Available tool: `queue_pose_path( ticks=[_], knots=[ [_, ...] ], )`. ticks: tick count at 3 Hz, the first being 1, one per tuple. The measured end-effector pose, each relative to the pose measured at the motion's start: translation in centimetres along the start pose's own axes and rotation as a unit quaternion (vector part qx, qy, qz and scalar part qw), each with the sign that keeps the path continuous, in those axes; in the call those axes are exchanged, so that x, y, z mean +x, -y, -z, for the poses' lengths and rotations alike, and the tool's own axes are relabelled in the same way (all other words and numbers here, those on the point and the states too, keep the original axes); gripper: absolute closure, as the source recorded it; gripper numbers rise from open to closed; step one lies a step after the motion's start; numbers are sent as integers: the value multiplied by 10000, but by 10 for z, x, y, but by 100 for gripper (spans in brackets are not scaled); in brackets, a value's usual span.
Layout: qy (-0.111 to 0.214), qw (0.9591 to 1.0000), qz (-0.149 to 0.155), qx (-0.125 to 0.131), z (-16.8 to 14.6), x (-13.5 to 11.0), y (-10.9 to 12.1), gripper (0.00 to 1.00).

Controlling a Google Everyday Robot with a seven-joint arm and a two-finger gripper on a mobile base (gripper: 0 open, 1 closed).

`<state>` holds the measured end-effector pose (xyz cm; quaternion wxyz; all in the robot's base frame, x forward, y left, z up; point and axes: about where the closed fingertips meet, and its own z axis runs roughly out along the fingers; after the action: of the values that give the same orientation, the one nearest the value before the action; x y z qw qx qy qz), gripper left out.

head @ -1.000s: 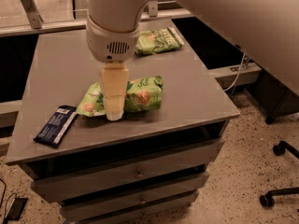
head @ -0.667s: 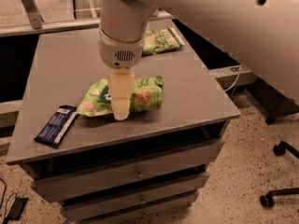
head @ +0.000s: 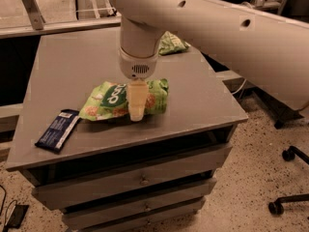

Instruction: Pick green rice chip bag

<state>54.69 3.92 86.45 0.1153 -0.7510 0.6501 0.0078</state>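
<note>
The green rice chip bag (head: 108, 100) lies flat on the grey cabinet top (head: 67, 71), left of the middle and toward the front. It is puffy and light green, with white letters on a dark green patch and orange-brown chip pictures. My gripper (head: 136, 111) hangs straight down from the big cream arm (head: 140, 37). It stands over the right half of the bag, with its tip at the bag's front edge. It hides the middle of the bag.
A dark blue bar wrapper (head: 58, 129) lies near the front left edge. A smaller green packet (head: 173, 43) sits at the back right, partly behind the arm. Drawers (head: 140, 178) sit below the top. A chair base (head: 289, 182) stands on the floor to the right.
The gripper has shifted a little to the right across the bag, and the arm has swung further into view. The bag and the wrapper have stayed in place.
</note>
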Motion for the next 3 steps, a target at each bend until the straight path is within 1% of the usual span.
queue_pose_path(
  ticks=[1, 2, 3],
  knots=[
    [121, 9999, 22, 4, -7, 3, 5, 41],
    [558, 9978, 261, 259, 19, -8, 5, 65],
    [744, 9940, 381, 702, 61, -9, -4, 88]
  ],
)
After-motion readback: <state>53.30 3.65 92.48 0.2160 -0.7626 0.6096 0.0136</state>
